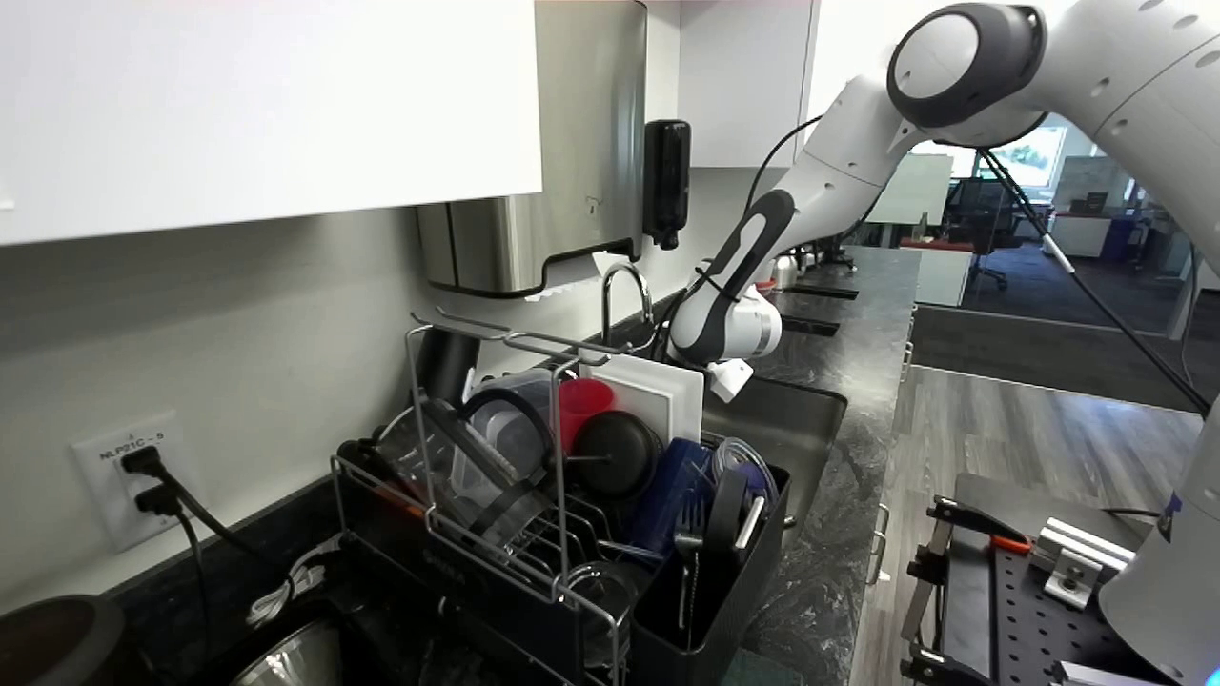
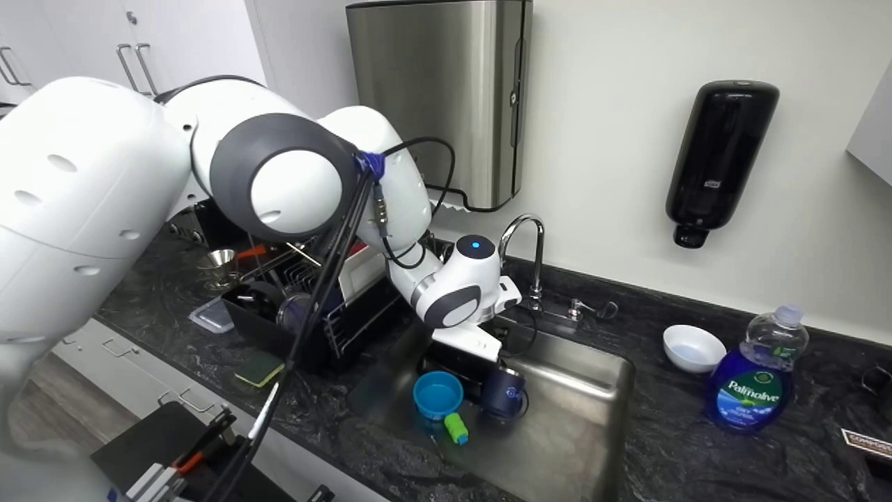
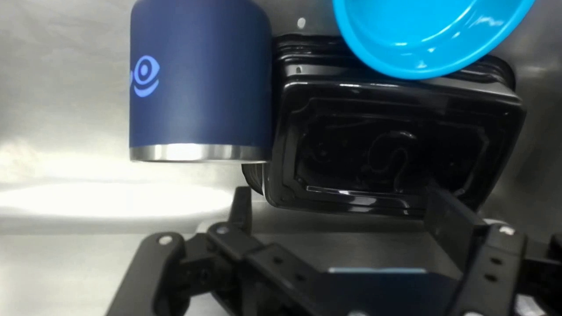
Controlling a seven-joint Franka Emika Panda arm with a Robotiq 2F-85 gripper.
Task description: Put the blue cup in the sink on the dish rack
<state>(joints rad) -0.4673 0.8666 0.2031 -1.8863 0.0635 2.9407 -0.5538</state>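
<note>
Two blue vessels are in the metal sink (image 2: 557, 446). A light blue cup (image 2: 437, 395) stands mouth up, and its rim shows at the top of the wrist view (image 3: 421, 39). A dark blue mug (image 2: 500, 392) with a steel rim shows side-on in the wrist view (image 3: 199, 83) and seems to lie on its side. My gripper (image 3: 337, 189) is open and empty, low over the sink by its wall, apart from both. Its fingers are hidden in both exterior views. The dish rack (image 1: 505, 610) stands beside the sink and also shows in an exterior view (image 2: 258, 338).
A black container (image 3: 395, 162) lies in the sink beside the mug, below the fingers. A green item (image 2: 456, 427) is by the light blue cup. The faucet (image 2: 540, 258) rises behind the sink. The rack holds a white tray (image 1: 658, 391) and a red cup (image 1: 583, 405).
</note>
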